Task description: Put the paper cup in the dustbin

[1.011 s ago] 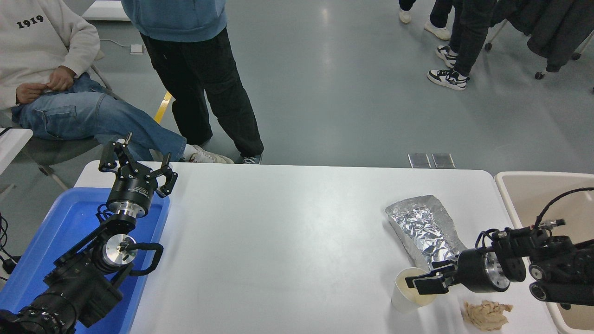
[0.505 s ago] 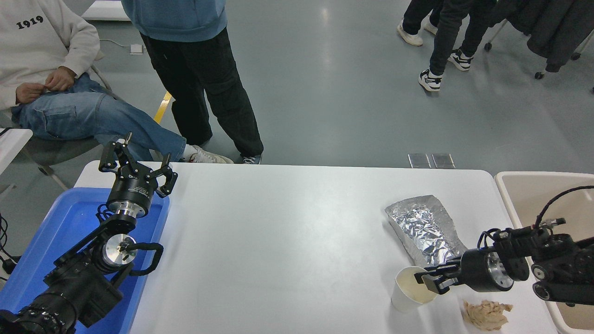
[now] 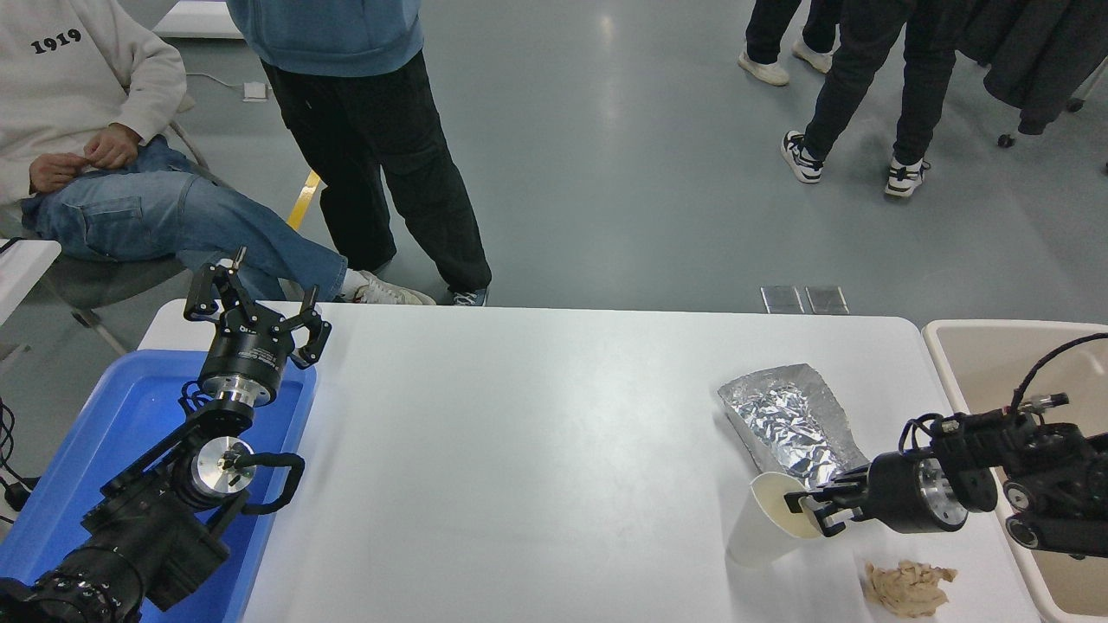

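Head view: at the far left a blue tray (image 3: 104, 433) sits on the white table (image 3: 537, 450), and the left arm is parked over it at the lower left, its left gripper (image 3: 255, 307) pointing away from the camera with the fingers spread and nothing between them. Beyond the table's far edge a seated person in a cream top and jeans (image 3: 104, 173) and a standing person in a blue top and black trousers (image 3: 372, 130) are at the upper left.

Across the bare middle of the table, toward the right, a crumpled silver foil packet (image 3: 792, 424) lies flat. Just in front of it is the paper cup (image 3: 773, 523), tilted so its mouth faces up and to the right, cream inside showing. The right gripper (image 3: 812, 509) comes in from the right edge and is clamped on the cup's right-hand rim, one finger inside the mouth and one outside; the cup hangs to the left of and below the fingertips, its base close to the tabletop, though whether it touches cannot be told. Near the front edge, just right of the cup and under the right wrist, lies a crumpled tan tissue wad (image 3: 909, 587).

At the far right, beside the table's edge, stands the dustbin (image 3: 978, 355), well apart from the cup, with the right arm passing over it.
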You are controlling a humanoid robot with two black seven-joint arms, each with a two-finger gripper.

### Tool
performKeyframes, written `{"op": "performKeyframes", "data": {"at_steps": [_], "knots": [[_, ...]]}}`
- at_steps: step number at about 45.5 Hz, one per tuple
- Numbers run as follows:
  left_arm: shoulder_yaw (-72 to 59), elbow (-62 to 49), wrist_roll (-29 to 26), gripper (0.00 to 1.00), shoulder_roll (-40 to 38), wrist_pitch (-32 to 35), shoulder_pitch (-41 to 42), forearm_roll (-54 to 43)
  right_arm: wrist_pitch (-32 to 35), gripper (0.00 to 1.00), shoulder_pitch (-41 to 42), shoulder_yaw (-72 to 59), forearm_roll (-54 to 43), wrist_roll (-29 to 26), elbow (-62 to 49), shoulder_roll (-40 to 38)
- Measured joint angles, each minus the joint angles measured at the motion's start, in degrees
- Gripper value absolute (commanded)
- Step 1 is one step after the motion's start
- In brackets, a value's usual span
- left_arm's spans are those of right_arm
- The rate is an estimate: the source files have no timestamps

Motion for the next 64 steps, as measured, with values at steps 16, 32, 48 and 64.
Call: {"op": "performKeyframes", "data": {"at_steps": [16, 32, 48, 64], "knots": [[0.0, 0.0, 0.0, 1.0, 0.0, 0.0, 0.0, 0.0, 1.4, 0.0, 10.0, -1.6, 0.3, 0.4, 6.8, -7.9], [0.0, 0.0, 0.0, 1.0, 0.0, 0.0, 0.0, 0.0, 10.5, 0.0, 22.5, -1.9, 0.1, 1.6, 11.2, -15.7], [0.0, 0.0, 0.0, 1.0, 0.0, 0.0, 0.0, 0.0, 18.8, 0.0, 27.1, 5.4, 0.1, 2.0, 11.8, -21.0], [0.0, 0.0, 0.0, 1.0, 0.0, 0.0, 0.0, 0.0, 20.6, 0.0, 27.0, 7.8, 0.2, 2.1, 11.6, -22.4]]}}
